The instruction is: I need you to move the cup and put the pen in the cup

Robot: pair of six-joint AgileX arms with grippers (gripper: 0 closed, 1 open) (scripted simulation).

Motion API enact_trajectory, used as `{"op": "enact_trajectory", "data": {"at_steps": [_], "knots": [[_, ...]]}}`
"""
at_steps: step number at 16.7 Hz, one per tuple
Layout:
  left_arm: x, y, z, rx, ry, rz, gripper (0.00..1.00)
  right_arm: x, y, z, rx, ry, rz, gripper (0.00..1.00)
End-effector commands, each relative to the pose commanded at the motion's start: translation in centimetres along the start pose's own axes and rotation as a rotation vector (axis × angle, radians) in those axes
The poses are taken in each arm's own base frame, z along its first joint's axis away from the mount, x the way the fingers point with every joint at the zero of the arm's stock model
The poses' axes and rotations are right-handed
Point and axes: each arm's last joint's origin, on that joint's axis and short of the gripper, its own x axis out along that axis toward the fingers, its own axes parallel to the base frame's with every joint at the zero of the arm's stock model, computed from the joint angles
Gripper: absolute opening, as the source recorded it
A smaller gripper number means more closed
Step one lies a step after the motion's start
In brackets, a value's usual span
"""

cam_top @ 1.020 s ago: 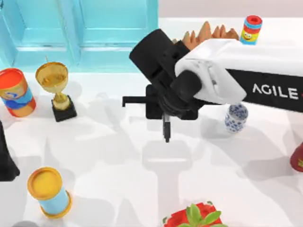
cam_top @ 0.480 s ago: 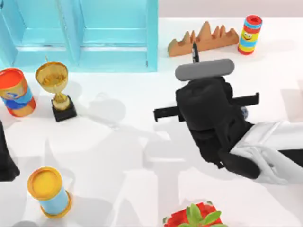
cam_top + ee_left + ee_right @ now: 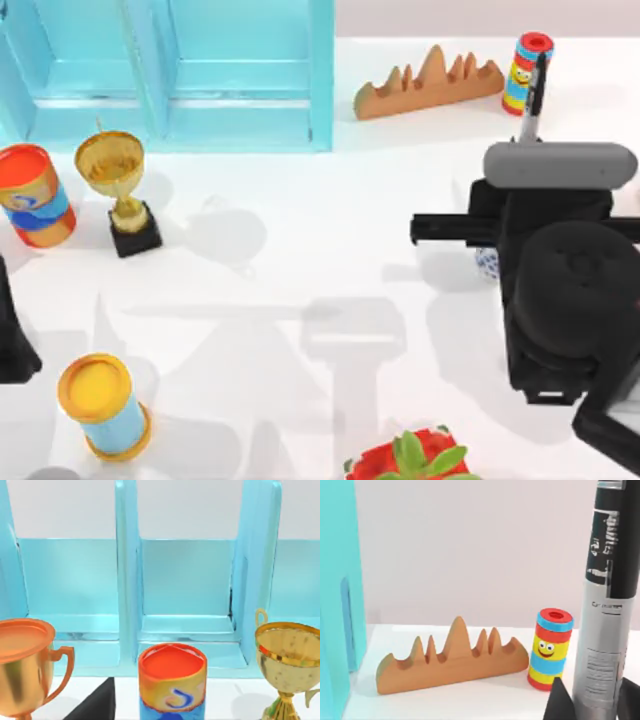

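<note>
The right end effector (image 3: 528,150) is holding the pen (image 3: 531,98) clamped between its fingers, standing near the table's right edge about midway back. In the right wrist view the pen (image 3: 609,595) is rising upright from between the dark fingertips (image 3: 560,702), its label band showing. The cup (image 3: 487,263) is sitting on the table under the right arm, with just a sliver of its blue pattern peeking out beside the black wrist housing.

The step in hand looks to be bringing the pen over the cup's mouth. Doing this well probably means keeping the pen vertical, centring its lower end above the opening before lowering, and letting go only once the tip is inside the rim, since the cup is small and rounded and could tip if the pen is striking its wall. The arm is hiding most of the cup from above, so alignment is hard to judge.

For room, the orange ridged holder (image 3: 428,82) and the striped smiley can (image 3: 527,73) are standing near the far edge, well apart from the cup. The right edge is close, so sideways travel there is tight; the middle of the table is open. The left end effector is parked at the near-left side, facing the red-topped can (image 3: 172,682) and the blue shelf (image 3: 187,585).
</note>
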Motion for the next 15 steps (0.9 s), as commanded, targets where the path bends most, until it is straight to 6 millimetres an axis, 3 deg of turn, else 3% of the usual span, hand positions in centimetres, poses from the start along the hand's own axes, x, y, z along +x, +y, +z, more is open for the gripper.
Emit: {"op": "enact_trajectory", "data": {"at_steps": [4, 8, 15], "knots": [[0.0, 0.0, 0.0, 0.0, 0.0, 0.0, 1.0, -1.0, -1.3, 1.2, 0.072, -0.077, -0.032, 0.0], [0.0, 0.0, 0.0, 0.0, 0.0, 0.0, 1.0, -1.0, -1.3, 1.3, 0.076, -0.081, -0.034, 0.0], [0.0, 0.0, 0.0, 0.0, 0.0, 0.0, 1.0, 1.1, -1.2, 0.6, 0.077, -0.081, -0.035, 0.0]]}}
